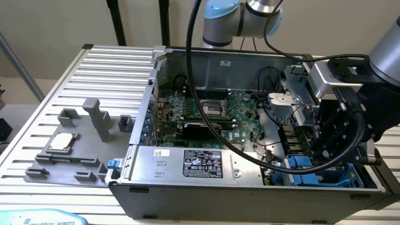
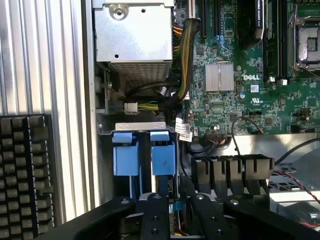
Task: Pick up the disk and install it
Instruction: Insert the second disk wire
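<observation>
Your black two-fingered tool [image 2: 172,207] grips the blue-railed silver-grey disk [image 2: 163,159], standing edge-on in the open grey computer case's [image 1: 187,197] five o'clock corner bay

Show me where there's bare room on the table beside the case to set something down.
Free: the ribbed table behind the grey fixture, between it and the case wall, and the strip beyond the fixture on the exterior view's left. Crowded: the fixture itself, holding a square chip, and the case corner where the gripper sits over the blue rails.

Disk [image 2: 163,159] mostly hidden in bay; fingers [image 2: 154,217] tips cut off.
</observation>
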